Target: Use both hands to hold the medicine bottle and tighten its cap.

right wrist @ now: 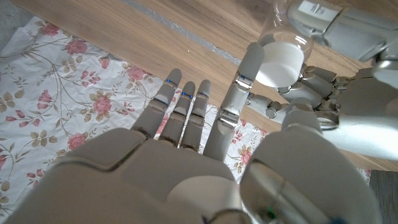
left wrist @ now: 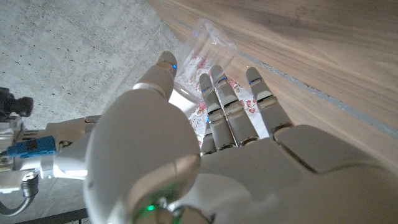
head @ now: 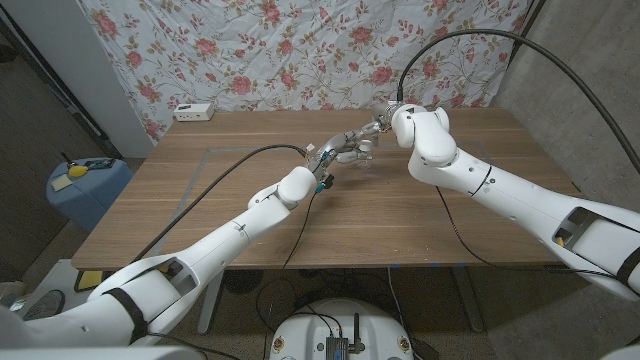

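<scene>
I'm holding the clear medicine bottle (right wrist: 283,25) above the table's (head: 400,215) middle in my left hand (head: 345,150), clasped around its body. My right index finger is at the white cap's side, the thumb clear of it; I'll keep the pinch square while twisting.

1. Head view: high up on the robot, looking down over both arms at the wooden table (head: 400,215) and the flowery cloth (head: 300,50) behind it.
2. Left wrist view: very close behind the left hand (left wrist: 205,155), turned about.
3. Right wrist view: very close behind the right hand (right wrist: 186,168).
4. Shared by all three: the clear bottle (head: 362,152) (left wrist: 208,53) (right wrist: 283,50) and the table.
</scene>
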`<state>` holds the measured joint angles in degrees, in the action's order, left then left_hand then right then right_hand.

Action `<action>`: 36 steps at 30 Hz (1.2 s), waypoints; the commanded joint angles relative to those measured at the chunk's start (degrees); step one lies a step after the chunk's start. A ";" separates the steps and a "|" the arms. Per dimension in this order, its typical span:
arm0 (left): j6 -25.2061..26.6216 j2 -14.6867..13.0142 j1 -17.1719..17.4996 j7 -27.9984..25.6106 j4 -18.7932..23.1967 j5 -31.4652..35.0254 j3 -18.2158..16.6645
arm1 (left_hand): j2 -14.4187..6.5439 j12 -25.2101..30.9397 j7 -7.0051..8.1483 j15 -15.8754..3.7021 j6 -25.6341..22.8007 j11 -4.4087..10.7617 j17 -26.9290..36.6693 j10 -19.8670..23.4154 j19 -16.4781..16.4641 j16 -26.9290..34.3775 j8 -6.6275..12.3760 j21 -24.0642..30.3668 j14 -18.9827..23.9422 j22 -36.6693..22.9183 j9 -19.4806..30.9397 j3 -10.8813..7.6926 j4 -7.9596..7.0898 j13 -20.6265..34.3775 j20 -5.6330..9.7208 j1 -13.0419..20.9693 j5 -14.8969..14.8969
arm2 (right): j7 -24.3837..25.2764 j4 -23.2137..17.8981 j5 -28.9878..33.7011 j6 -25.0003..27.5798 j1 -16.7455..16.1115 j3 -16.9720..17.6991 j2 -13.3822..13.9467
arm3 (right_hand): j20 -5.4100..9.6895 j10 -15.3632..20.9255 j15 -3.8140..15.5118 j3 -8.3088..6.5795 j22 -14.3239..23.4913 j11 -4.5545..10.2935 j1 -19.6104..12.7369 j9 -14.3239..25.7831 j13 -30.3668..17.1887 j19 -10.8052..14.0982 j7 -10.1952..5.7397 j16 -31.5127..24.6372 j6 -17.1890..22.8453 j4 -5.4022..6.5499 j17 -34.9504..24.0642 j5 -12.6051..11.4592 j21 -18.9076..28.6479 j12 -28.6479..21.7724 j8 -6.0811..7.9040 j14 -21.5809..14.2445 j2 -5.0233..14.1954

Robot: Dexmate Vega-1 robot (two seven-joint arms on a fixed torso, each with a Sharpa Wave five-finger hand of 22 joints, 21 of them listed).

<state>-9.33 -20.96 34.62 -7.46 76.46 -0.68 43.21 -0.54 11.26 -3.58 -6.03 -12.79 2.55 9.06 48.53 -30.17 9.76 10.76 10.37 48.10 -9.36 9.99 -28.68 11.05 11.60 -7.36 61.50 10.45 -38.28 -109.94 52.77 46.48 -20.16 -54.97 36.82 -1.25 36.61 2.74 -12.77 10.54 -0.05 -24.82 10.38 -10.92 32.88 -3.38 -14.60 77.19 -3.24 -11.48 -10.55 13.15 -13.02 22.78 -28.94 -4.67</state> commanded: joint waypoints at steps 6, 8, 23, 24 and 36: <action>-0.42 -0.08 0.04 0.17 -0.28 -0.11 -0.13 | -0.88 0.37 0.21 -2.13 0.09 5.49 0.18 5.82 0.47 0.25 -0.11 0.17 -0.24 -0.11 0.10 -2.27 -2.03 0.13 0.07 0.34 0.33 | -4.88 -1.62 0.41 -1.33 1.14 0.49 1.04 | -0.87 -2.82 -1.44 1.01 0.06 -2.04 1.71 0.69 -0.20 -2.10 0.63 1.66 -6.24 0.00 -0.14 -0.36 -1.05 1.72 -3.20 2.55 -0.45; -0.44 -0.11 0.07 0.12 -0.23 -0.08 -0.15 | -0.81 0.41 0.20 -2.32 0.03 5.44 0.17 5.92 0.47 0.23 -0.09 0.17 -0.30 -0.11 0.10 -2.25 -1.98 0.13 0.12 0.38 0.32 | -5.65 -1.67 0.40 -1.54 1.32 0.57 1.11 | -1.10 -3.67 -1.81 1.14 0.05 -2.24 2.01 1.17 -0.24 -2.69 0.83 1.96 -8.00 -0.03 -0.17 -0.46 -1.27 2.01 -3.76 3.13 -0.49; -0.91 -0.42 0.64 -0.60 0.35 0.36 -0.29 | -0.67 0.33 0.22 -2.51 0.01 5.51 0.21 5.73 0.59 0.19 -0.08 0.14 -0.50 -0.11 0.10 -2.11 -1.98 0.13 0.33 0.31 0.29 | -8.46 -2.56 -0.19 -3.43 1.30 2.25 2.20 | -2.31 -10.60 -4.15 1.17 -0.01 -3.46 2.06 3.55 -0.59 -6.11 1.87 3.32 -20.46 -1.08 -0.26 -1.20 -1.96 2.90 -7.20 7.41 -0.40; -1.15 -0.42 0.68 -0.73 0.28 0.44 -0.31 | -0.68 0.34 0.22 -2.50 -0.01 5.54 0.22 5.76 0.63 0.19 -0.07 0.12 -0.51 -0.11 0.10 -2.09 -2.00 0.13 0.38 0.29 0.29 | -8.27 -2.69 -0.65 -3.62 1.08 2.64 2.30 | -2.34 -11.00 -4.05 1.07 -0.01 -3.59 1.91 3.66 -0.61 -6.21 2.04 3.36 -21.34 -1.20 -0.26 -1.21 -1.95 2.90 -7.45 7.65 -0.31; -4.19 -0.75 1.30 -2.18 -0.41 1.18 -0.96 | -0.65 0.35 0.32 -2.33 -0.05 5.49 0.29 5.77 0.92 0.24 -0.06 0.05 -0.71 -0.12 0.10 -1.89 -2.02 0.13 0.50 0.28 0.24 | -3.48 -4.75 -6.43 -3.99 -2.23 7.17 3.49 | -2.97 -14.22 -5.38 0.01 -0.06 -4.39 0.49 4.59 -0.83 -7.42 2.56 3.34 -33.38 -2.52 -0.31 -1.05 -1.80 2.43 -10.89 9.70 0.77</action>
<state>-11.29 -21.38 35.41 -8.53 76.57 -0.11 42.75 -0.43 11.18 -3.58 -5.83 -12.78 2.65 9.22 48.43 -29.55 9.76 10.76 10.37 47.69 -9.36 9.99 -28.67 11.04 11.61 -6.74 61.64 10.32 -45.23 -113.12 50.86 42.98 -19.92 -51.30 39.32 -4.14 22.83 -2.35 -12.58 10.39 -4.36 -23.79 14.80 -11.62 25.67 -0.70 -11.37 45.11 -5.39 -11.60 -11.53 11.22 -10.15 12.26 -19.50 -4.11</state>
